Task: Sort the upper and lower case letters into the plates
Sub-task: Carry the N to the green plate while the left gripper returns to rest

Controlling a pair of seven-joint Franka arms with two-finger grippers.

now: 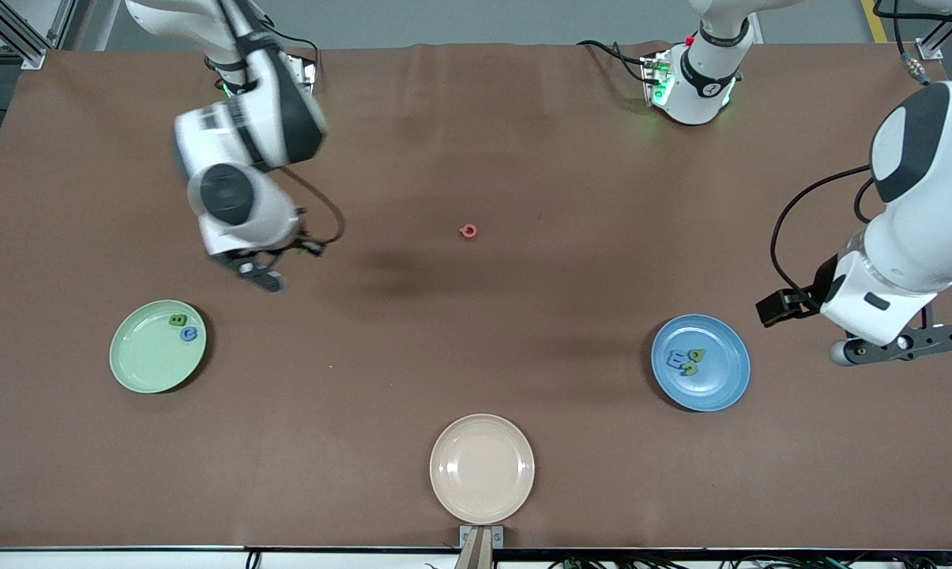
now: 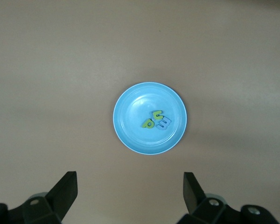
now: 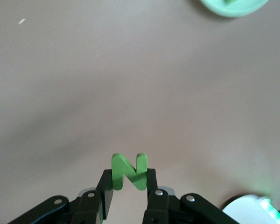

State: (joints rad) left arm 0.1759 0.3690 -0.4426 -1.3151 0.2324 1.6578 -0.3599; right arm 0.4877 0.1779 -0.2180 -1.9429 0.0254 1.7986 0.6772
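Observation:
My right gripper is shut on a green letter N, pinched between its black fingers. It hangs over bare table close to the mint green plate, which holds a green letter B and a blue letter. My left gripper is open and holds nothing. It waits beside the blue plate, toward the left arm's end. Three letters lie in the blue plate: two green and one blue. A pinkish red letter lies alone mid-table.
A beige plate with nothing in it sits at the table edge nearest the front camera. The rim of the mint plate shows at the edge of the right wrist view. The brown table is bare between the plates.

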